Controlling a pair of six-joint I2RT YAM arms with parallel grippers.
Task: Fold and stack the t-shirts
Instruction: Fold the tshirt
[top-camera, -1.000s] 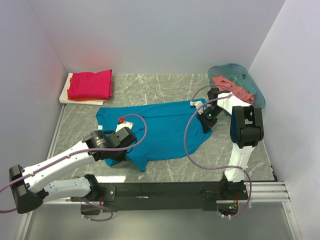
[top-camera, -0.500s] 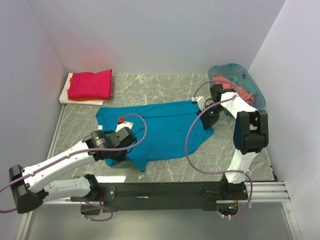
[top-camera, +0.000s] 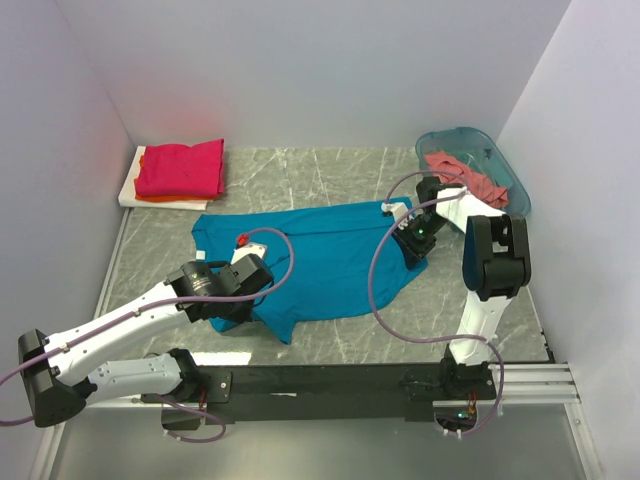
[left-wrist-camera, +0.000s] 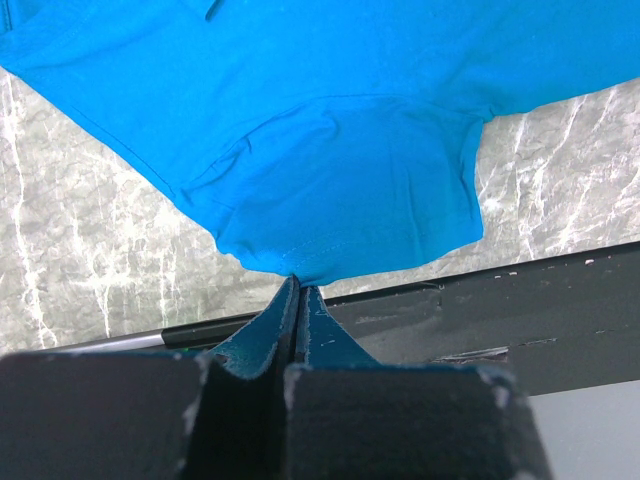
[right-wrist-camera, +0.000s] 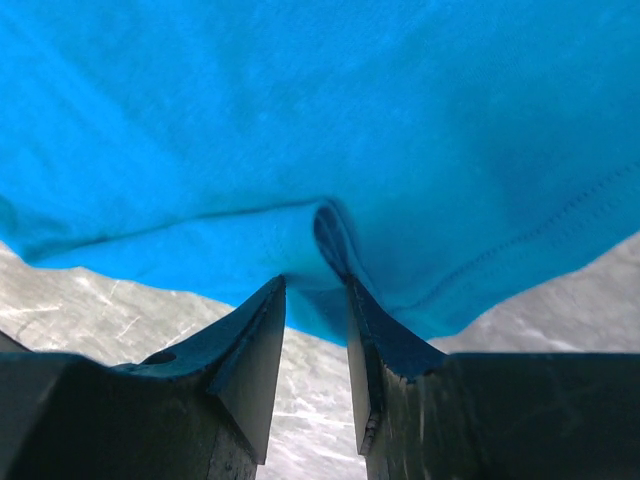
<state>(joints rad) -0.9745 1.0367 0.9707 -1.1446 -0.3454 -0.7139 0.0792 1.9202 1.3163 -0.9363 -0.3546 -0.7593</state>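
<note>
Just now right claw (right-wrist-camera: 315, 292) parts, loosening off teal shirt (top-camera: 320, 255) at right edge; cloth ridge sits between jaws. left claw (left-wrist-camera: 297, 290) pinches near edge. Shirt spread on desk (top-camera: 330, 170), fold not yet begun.

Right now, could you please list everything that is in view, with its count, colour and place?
teal-blue t-shirt: one, teal-blue, spread flat mid-table
magenta-red t-shirt: one, magenta-red, folded, top of the far-left pile
orange t-shirt: one, orange, under the magenta-red one
white board: one, white, beneath that pile
basket: one, translucent teal, far right corner
salmon-pink t-shirt: one, salmon-pink, crumpled in the basket
table: one, grey marbled
cables: two, purple, one along each arm
left gripper: one, black, shut on the teal-blue t-shirt's near edge
right gripper: one, black, open at the teal-blue t-shirt's right edge
</note>
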